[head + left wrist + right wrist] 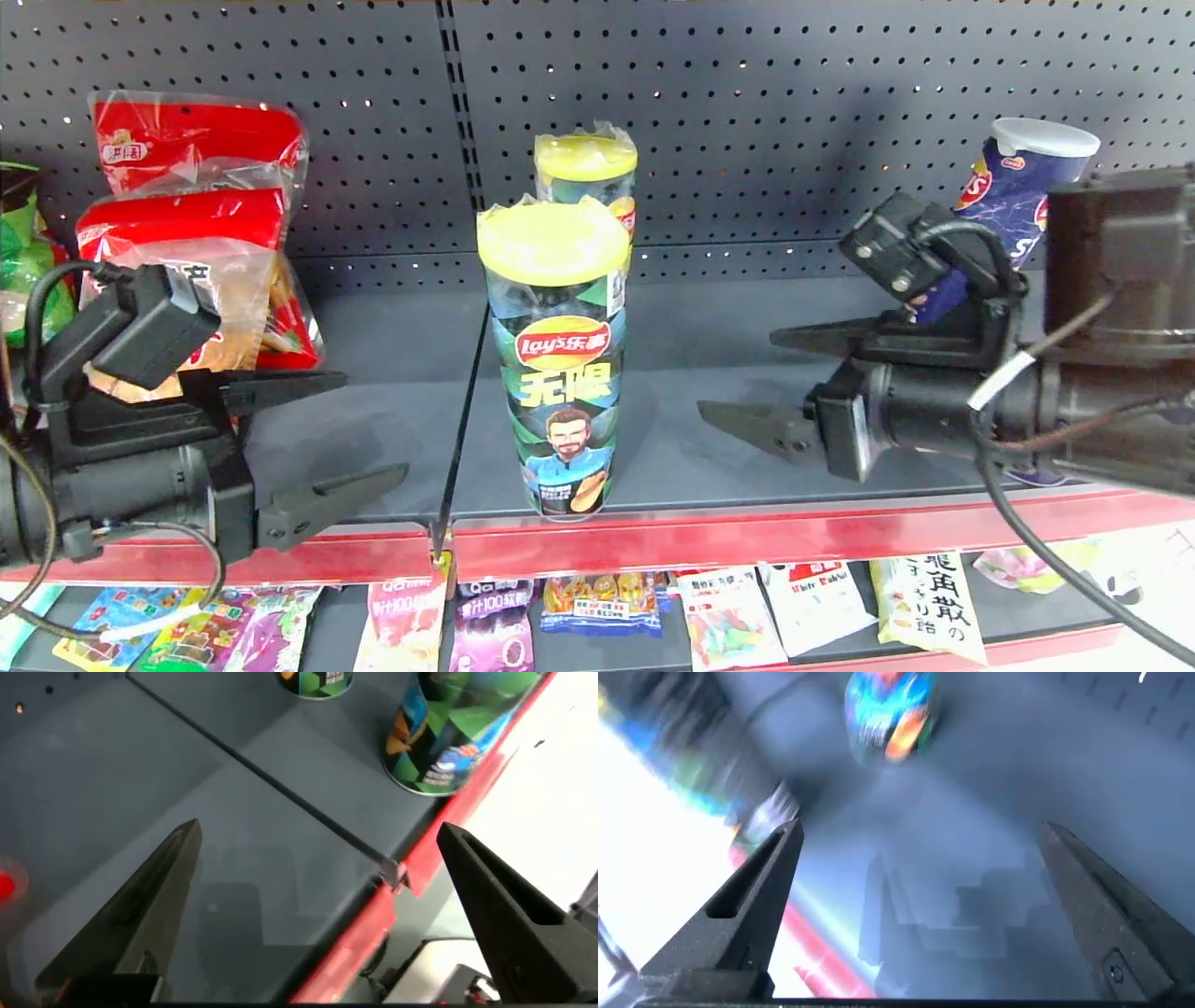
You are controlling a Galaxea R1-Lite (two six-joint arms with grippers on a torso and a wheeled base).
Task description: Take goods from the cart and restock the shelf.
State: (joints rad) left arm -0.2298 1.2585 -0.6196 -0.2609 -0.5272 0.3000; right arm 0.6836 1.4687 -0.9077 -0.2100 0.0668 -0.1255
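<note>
Both claws are empty over the shelf (pixel 709 448). Left gripper (pixel 373 425): spread wide, nothing between its fingers, over the front edge, left of the divider (pixel 462 420). Right gripper (pixel 738 373): also spread wide and empty, over the right half, fingers pointing toward the middle. Front can (pixel 563 373): upright at the front edge, just right of the divider, between the two grippers and apart from both, yellow lid on. Rear can (pixel 586 168): upright straight behind it, toward the back edge; cannot tell if the two touch. Blue can (pixel 1013 187): tilted near the back right corner, partly hidden by the right arm. Red bags (pixel 187 205): standing one before the other toward the back left. Handling, by judgement: the cans look like light, stiff-walled tubes with a glossy wrap, so probably slippery, and tall and narrow enough to tip easily. Best taken across the body near mid-height, not by the lid, with a modest squeeze since the contents are brittle. The bags look soft and crinkly, likely to slump, and their contents would crush. Room: bare shelf between front can and right gripper, and left of the divider before the bags. The red rail (pixel 700 537) along the front edge is a lip to lift over; the pegboard (pixel 794 112) closes the back. The front can sits close to the rail, and an outward nudge could send it off.
</note>
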